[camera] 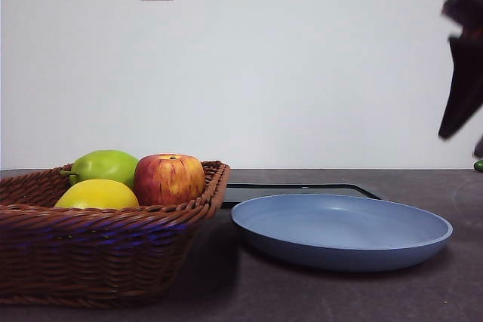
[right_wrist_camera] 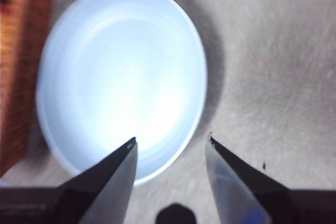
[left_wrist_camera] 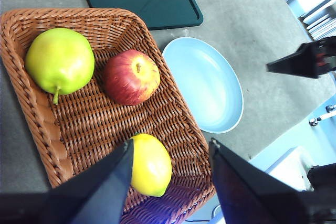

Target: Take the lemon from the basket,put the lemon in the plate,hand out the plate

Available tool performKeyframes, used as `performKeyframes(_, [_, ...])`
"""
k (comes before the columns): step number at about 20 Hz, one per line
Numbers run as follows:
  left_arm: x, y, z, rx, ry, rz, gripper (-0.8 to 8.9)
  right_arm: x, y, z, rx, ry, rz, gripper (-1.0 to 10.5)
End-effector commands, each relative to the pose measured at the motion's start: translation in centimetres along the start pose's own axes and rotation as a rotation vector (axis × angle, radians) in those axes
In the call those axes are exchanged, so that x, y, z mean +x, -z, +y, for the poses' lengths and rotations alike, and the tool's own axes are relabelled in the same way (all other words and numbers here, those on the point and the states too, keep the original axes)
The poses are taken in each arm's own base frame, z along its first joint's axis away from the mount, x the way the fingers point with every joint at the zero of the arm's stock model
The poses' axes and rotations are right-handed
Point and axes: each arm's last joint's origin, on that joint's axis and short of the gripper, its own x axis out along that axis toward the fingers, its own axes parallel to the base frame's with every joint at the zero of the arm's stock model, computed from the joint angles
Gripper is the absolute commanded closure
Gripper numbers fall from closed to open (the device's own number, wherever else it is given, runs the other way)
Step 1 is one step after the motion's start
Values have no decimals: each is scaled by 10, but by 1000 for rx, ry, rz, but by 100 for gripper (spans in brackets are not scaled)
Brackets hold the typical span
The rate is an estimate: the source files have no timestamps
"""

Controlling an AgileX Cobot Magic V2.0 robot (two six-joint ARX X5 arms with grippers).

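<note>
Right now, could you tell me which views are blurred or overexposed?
Right wrist view: motion-blurred, the plate washed out to near white. Left wrist view: sharp on the lemon and basket, slightly bright. Front view: evenly lit, sharp.

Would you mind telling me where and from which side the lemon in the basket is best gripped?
Probably across the lemon's narrow middle, coming straight down from above. It lies on its side near one corner of the basket, apart from the apple and green fruit; the left gripper hangs open above it.
</note>
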Motion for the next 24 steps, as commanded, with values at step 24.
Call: performKeyframes(24, [6,-6,-14,52,43,-1,554,62,-13,-11,84,-72,34,943])
